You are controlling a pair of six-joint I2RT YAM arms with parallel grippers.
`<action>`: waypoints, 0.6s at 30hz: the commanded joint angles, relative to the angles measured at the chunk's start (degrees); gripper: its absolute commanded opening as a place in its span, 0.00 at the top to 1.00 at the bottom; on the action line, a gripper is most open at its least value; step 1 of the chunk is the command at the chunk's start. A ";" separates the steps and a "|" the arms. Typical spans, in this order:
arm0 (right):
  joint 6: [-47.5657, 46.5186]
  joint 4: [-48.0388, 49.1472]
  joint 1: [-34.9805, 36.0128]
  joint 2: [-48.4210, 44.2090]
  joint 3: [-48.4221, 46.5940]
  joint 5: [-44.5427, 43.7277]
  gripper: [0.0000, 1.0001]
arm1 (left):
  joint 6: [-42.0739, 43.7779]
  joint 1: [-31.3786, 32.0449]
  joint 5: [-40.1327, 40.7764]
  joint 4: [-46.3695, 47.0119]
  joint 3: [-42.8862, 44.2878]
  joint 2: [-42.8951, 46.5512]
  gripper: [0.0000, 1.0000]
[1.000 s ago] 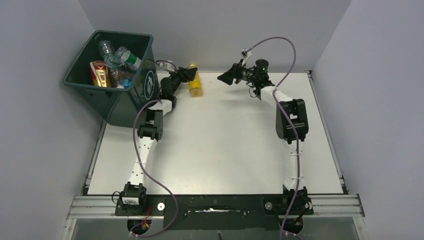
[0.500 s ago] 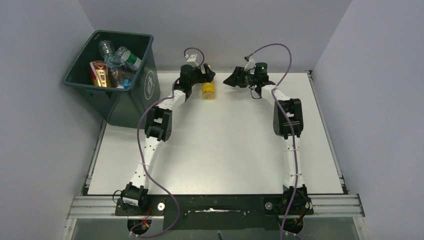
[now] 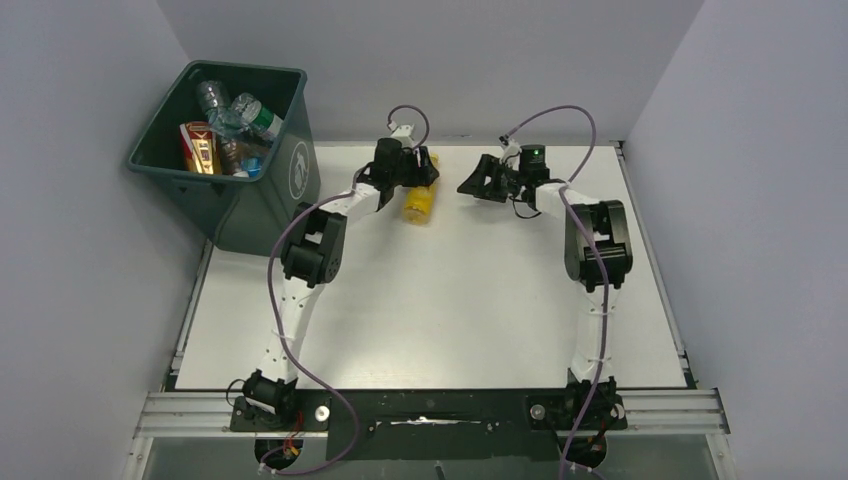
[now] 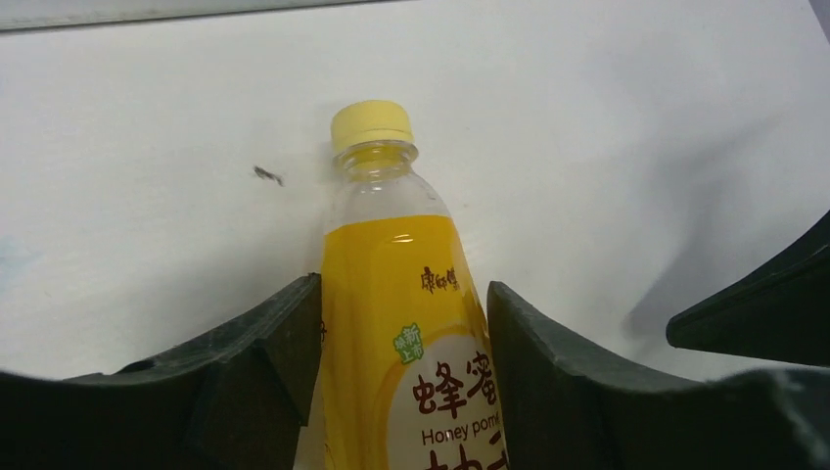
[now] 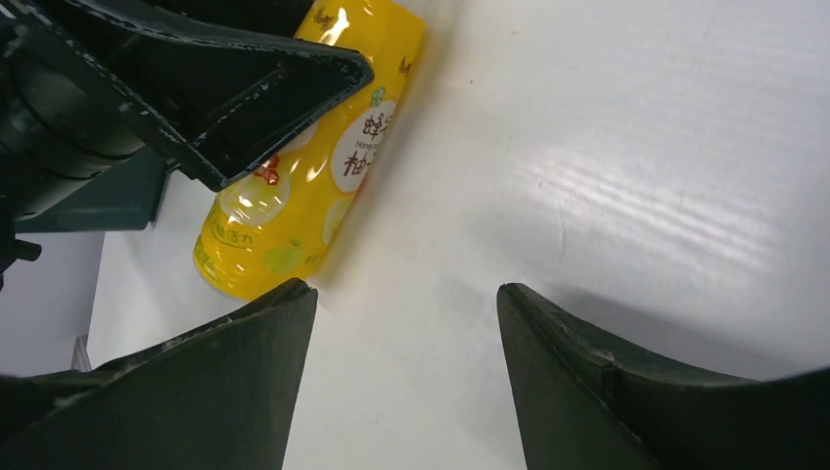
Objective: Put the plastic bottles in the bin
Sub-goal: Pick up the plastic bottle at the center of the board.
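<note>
A yellow plastic bottle point(image 3: 417, 203) lies on the white table near the back edge. Its yellow cap points away in the left wrist view. My left gripper point(image 3: 418, 178) is closing on the bottle point(image 4: 391, 225), with both dark fingers close to its labelled body. My right gripper point(image 3: 468, 186) hovers just right of it, open, with only bare table between its fingers point(image 5: 403, 294). The yellow bottle point(image 5: 303, 186) lies left of its left finger. The dark green bin point(image 3: 230, 205) stands at the back left and holds several bottles point(image 3: 235, 115).
Grey walls close in the table on the left, back and right. The bin stands on the table's back-left corner. One finger of the left gripper point(image 5: 245, 88) reaches across the top of the right wrist view, close to the right gripper.
My left arm swung right along the back edge, the yellow bottle shifted right with it, and the jaws began to close on the bottle. My right gripper moved slightly lower and nearer.
</note>
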State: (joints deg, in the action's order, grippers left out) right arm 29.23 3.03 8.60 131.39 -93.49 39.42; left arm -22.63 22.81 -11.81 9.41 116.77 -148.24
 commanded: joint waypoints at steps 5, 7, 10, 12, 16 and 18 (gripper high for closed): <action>-0.76 -0.05 1.57 -20.59 13.41 -2.55 0.31 | 2.13 4.04 -1.45 -5.45 -13.41 12.02 0.72; -1.09 -1.37 1.93 -24.04 16.39 -2.91 0.31 | 0.76 4.17 -1.56 -2.97 -19.80 16.93 0.74; -1.18 -3.02 2.53 -29.41 20.42 -4.17 0.31 | 0.51 4.15 -1.55 -3.10 -25.40 23.91 0.74; -1.16 -3.89 3.14 -32.79 22.63 -5.18 0.31 | 1.13 4.02 -1.44 -5.03 -27.19 28.74 0.74; -1.11 -6.29 5.30 -38.51 25.41 -7.19 0.31 | 2.53 3.33 -0.45 -11.14 -26.25 38.02 0.74; -0.98 -7.56 6.76 -40.74 26.14 -7.94 0.31 | 3.73 2.66 0.44 -15.51 -23.27 41.93 0.73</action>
State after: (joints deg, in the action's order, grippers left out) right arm 28.75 -2.35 13.13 96.47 -68.40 34.13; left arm -21.50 26.92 -12.38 -2.09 87.81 -118.91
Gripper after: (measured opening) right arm 0.691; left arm 0.418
